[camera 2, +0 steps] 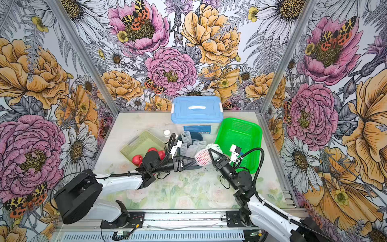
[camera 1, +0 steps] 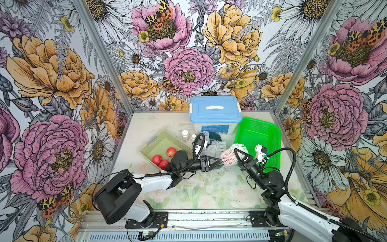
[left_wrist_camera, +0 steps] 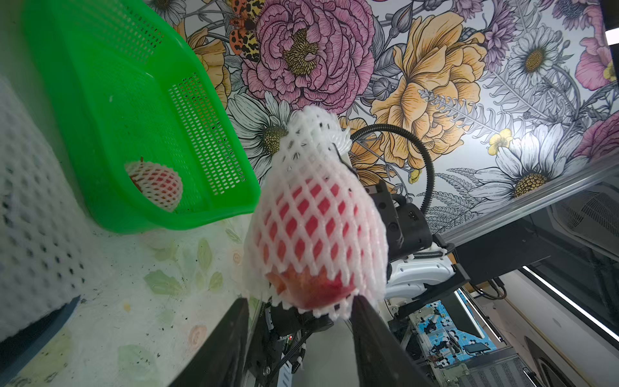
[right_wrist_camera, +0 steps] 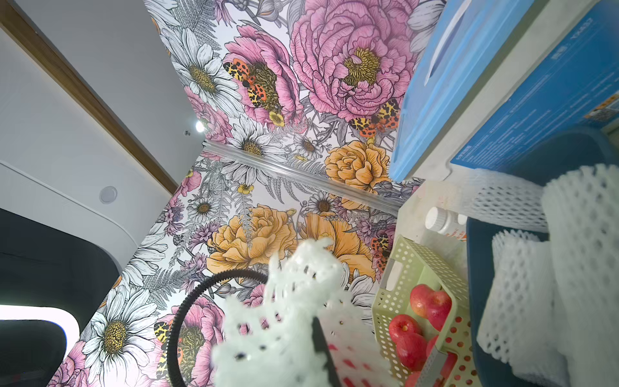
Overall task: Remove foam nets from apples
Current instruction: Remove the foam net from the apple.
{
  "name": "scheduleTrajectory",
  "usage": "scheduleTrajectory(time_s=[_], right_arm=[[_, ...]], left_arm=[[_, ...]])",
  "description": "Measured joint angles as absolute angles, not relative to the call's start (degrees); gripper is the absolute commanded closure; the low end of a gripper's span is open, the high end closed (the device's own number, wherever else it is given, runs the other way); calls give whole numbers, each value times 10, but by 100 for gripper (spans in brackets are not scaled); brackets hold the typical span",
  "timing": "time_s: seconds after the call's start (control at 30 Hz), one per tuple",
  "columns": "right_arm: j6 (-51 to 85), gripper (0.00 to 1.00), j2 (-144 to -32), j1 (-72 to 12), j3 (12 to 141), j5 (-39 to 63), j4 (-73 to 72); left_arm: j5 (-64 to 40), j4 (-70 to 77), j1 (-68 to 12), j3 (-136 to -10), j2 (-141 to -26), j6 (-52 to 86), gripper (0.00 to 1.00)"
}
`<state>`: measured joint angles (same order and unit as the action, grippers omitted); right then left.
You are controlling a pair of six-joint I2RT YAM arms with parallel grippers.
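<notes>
Right pincer (camera 1: 235,150) pinches white foam mesh net (left_wrist_camera: 311,160) on glossy red apple (left_wrist_camera: 310,292); left pincer (camera 1: 220,160) spread at apple's end

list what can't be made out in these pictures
- Top views: left arm partly hides the bare apples in the pale basket.
- Top views: right arm covers the green basket's near side; its netted apple shows only from the left wrist.
- Right wrist view: blurred foam net covers the jaws.
- Bottle label: too small.
</notes>
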<state>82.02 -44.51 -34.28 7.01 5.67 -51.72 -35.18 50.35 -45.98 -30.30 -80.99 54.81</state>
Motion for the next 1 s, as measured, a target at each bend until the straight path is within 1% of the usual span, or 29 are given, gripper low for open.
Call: scheduleTrajectory(time_s=[0.3,0.43,0.57,0.67,0.8,0.87,1.0], right_arm=[[820,100,-472,-349,70,59,-535],[816,100,-482,-356,70,59,-542],[814,100,-493,-363,72,57,-557],[814,100,-505,-370,74,56,-573],[811,100,-529,-384,74,45,-596],[809,100,-541,-391,74,40,-606],[802,100,-571,-402,74,29,-638]], left_arm=[[-352,494,-460,-309,-810,544,46],[-352,495,-460,-313,-810,544,42],[-352,495,-460,-319,-810,545,41],[-352,498,-460,-319,-814,546,37],[-352,510,-460,-319,-832,555,35],[-352,517,-461,-319,-841,556,31],[-351,519,-463,-319,-847,560,30]])
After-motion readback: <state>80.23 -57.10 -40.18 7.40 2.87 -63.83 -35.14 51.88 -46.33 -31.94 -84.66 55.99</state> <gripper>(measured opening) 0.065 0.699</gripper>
